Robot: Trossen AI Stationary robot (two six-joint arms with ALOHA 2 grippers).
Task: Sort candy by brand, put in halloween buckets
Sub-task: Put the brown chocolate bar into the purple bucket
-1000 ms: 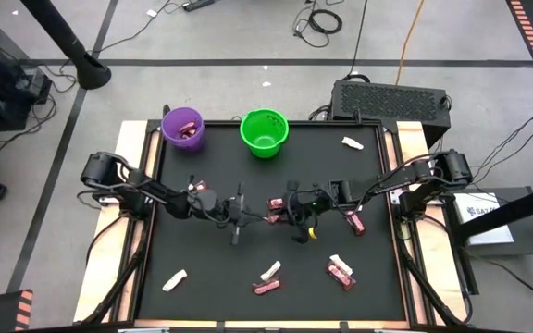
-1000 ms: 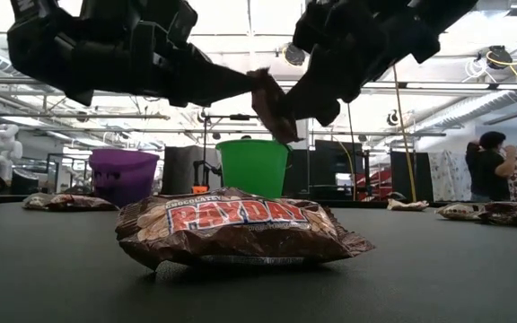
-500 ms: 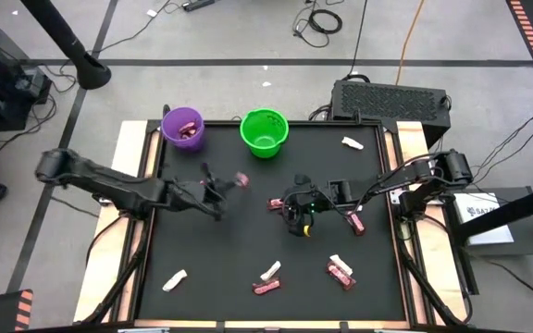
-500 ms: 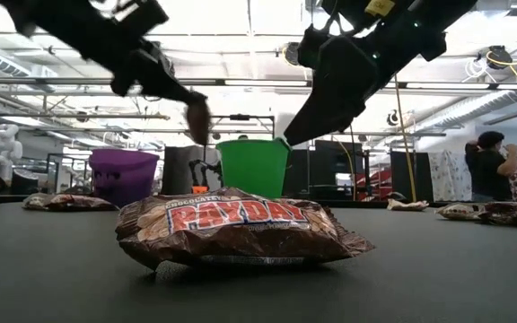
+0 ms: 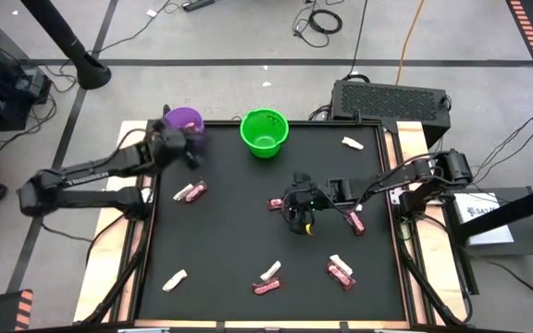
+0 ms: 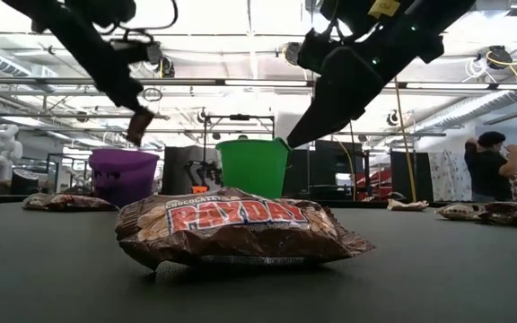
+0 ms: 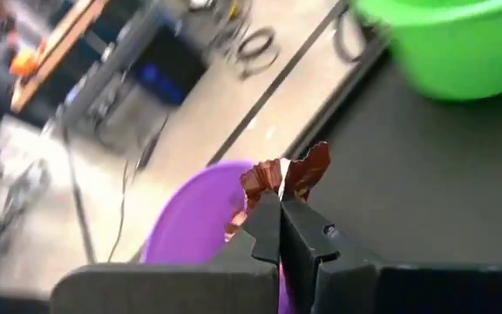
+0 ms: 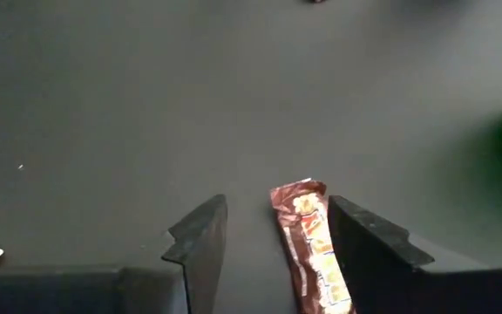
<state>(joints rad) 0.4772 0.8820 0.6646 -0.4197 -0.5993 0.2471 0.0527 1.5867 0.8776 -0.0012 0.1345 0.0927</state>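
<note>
My left gripper [image 5: 191, 151] hangs over the near rim of the purple bucket [image 5: 184, 118], shut on a brown-red candy [image 7: 286, 174]. The green bucket [image 5: 264, 131] stands to the right of the purple one, at the table's far edge. At mid-table my right gripper [image 8: 277, 228] is open above a brown-red candy [image 8: 312, 253]. That candy lies flat on the mat between the fingers, nearer one of them. In the low view both grippers [image 6: 137, 126] [image 6: 296, 135] are clear of the table. My left gripper pinches the wrapper's crimped end [image 7: 273, 187] between its two fingertips. The fingers slant downward toward the table's far edge. The candy sticks out past the tips [image 6: 142, 124], lifted clear, just above the purple bucket [image 7: 190, 231].
Loose candies lie about the black mat: a white and pink pair [image 5: 190, 192] at the left, a white one [image 5: 174, 279] near left, more [image 5: 267, 279] [image 5: 340, 269] near the front, one [image 5: 352, 142] far right. A Payday bar [image 6: 236, 229] fills the low view's foreground.
My left gripper has swung from mid-table up and toward the far left, carrying the candy over to the purple bucket, and it has tipped from nearly level to a steeper downward slant. My right gripper has opened, let go of that candy, and stayed where it was.
</note>
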